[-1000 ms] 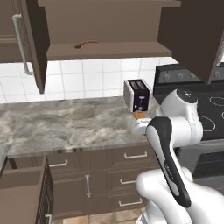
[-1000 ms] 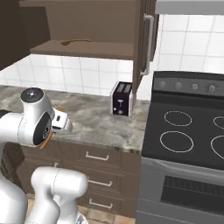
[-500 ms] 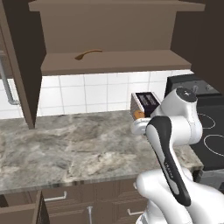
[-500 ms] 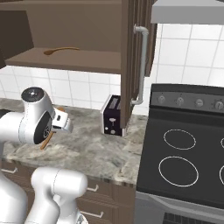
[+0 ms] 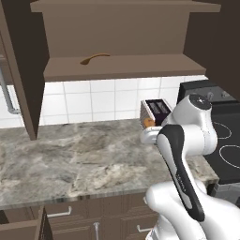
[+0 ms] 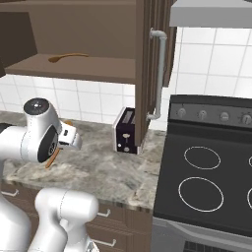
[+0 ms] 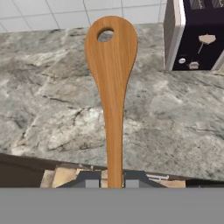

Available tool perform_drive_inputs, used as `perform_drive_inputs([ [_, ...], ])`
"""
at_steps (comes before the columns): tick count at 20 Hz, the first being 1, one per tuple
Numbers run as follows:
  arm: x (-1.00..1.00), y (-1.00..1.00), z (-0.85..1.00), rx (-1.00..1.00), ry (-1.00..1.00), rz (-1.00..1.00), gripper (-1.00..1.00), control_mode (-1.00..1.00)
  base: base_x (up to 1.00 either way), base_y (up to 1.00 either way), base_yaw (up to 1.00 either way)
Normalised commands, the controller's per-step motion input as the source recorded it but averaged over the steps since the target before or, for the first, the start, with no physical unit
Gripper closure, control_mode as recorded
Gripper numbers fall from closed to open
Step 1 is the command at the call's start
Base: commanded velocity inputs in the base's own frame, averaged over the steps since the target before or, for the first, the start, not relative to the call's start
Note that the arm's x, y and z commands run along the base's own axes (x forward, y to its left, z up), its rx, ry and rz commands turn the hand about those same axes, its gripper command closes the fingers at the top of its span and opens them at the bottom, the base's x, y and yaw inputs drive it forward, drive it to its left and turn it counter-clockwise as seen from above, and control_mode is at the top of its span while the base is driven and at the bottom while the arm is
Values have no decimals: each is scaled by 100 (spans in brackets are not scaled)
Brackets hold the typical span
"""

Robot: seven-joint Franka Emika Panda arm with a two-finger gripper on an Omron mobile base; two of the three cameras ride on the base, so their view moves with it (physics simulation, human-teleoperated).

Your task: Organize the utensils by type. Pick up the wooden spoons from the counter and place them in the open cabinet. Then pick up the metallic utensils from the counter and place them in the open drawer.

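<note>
Clamped in the claw (image 7: 111, 183): an orange-brown wooden spoon with a holed oval bowl (image 7: 112, 78), held above the veined grey stone counter (image 7: 52, 109). Driven closer over the last second, so the dark brown open cabinet (image 5: 122, 70) now looms above the claw, its twin spoon (image 5: 93, 58) already shelved. Next, probably a lift to that shelf.

Even, soft rendered light; sharp focus, faint shadows.

The held spoon (image 7: 111, 74) was smooth orange-brown wood with fine grain (a matt sheen, nothing glossy). The counter (image 7: 52, 109) looked like polished veined stone. The toaster (image 7: 192, 35) had a dark shell with pale sides. The cabinet (image 5: 122, 65) was matt brown wood.
</note>
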Motion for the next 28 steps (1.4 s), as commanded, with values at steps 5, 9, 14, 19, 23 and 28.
perform_drive_inputs([
  [5, 0, 0, 0, 0, 0, 0, 100, 100, 0, 0, 0],
  [9, 0, 0, 0, 0, 0, 0, 100, 100, 0, 0, 0],
  [14, 0, 0, 0, 0, 0, 0, 100, 100, 0, 0, 0],
  [19, -9, 0, 22, 0, -5, 0, 100, -100, -1, 0, 0],
  [23, -3, 9, 53, -19, -15, 3, 100, -100, 0, 0, 0],
  [28, -1, 3, 60, -28, -9, 9, 100, -100, 0, 0, 0],
])
